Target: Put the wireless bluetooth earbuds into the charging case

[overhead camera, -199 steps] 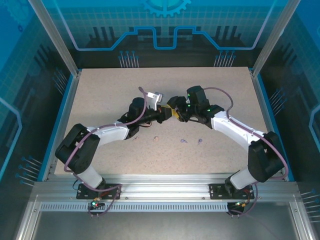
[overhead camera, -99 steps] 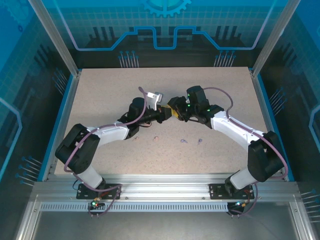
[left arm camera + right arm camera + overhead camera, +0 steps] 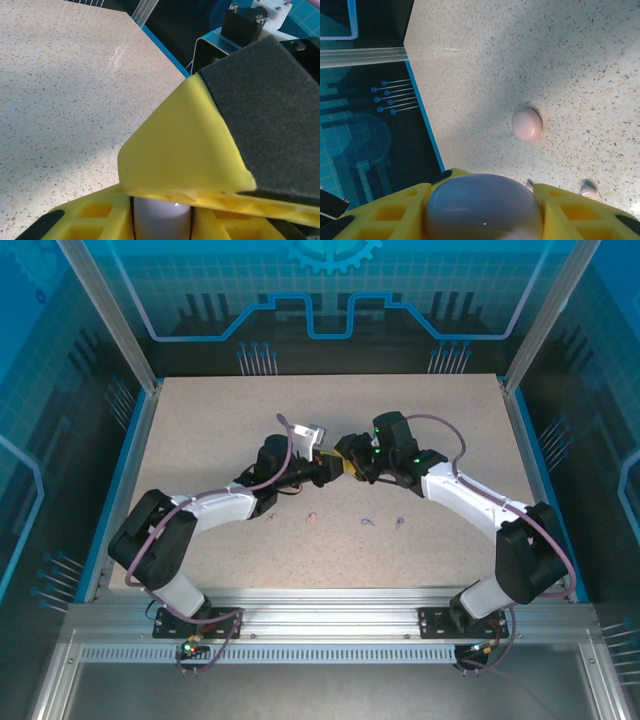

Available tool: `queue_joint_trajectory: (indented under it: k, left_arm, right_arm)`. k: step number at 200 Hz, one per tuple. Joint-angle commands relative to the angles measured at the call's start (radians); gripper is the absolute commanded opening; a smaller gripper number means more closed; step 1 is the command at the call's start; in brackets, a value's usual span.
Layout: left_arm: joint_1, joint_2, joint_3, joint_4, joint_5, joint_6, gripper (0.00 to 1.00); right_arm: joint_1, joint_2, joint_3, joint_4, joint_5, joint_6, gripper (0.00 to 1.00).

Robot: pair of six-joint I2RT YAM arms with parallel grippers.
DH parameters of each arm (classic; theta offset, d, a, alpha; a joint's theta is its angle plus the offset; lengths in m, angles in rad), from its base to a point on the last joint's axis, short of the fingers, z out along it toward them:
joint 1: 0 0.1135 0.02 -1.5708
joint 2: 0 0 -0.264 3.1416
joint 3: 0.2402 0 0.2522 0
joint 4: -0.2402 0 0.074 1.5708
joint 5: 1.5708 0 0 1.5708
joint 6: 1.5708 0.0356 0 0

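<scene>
My two grippers meet above the table's middle, left gripper (image 3: 333,462) facing right gripper (image 3: 351,466). In the right wrist view my right gripper (image 3: 485,202) is shut on a round pale purple charging case (image 3: 482,200) between its yellow fingers. In the left wrist view my left gripper (image 3: 160,215) has a pale part of that case (image 3: 160,220) between its pads, half hidden by the right gripper's yellow finger (image 3: 185,150). Two pink earbuds (image 3: 270,518) (image 3: 312,517) and two purple earbuds (image 3: 368,521) (image 3: 400,522) lie loose on the table in front of the grippers.
A second round case, pink (image 3: 527,124), lies shut on the speckled table (image 3: 200,440) beyond the held case, with two small pink earbuds (image 3: 588,189) (image 3: 530,184) near it. Blue rails (image 3: 130,470) and frame posts border the table.
</scene>
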Motion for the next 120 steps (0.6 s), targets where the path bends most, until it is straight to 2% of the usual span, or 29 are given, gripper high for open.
queue_joint_trajectory:
  k: [1, 120]
  left_arm:
    - [-0.001, -0.041, 0.008, -0.023, -0.011, 0.019, 0.38]
    - [-0.001, 0.006, 0.024, 0.033, 0.000, -0.008, 0.37]
  right_arm:
    - [-0.009, 0.001, -0.002, 0.001, 0.045, -0.008, 0.36]
    - [-0.007, 0.015, 0.004, 0.012, 0.014, -0.008, 0.35]
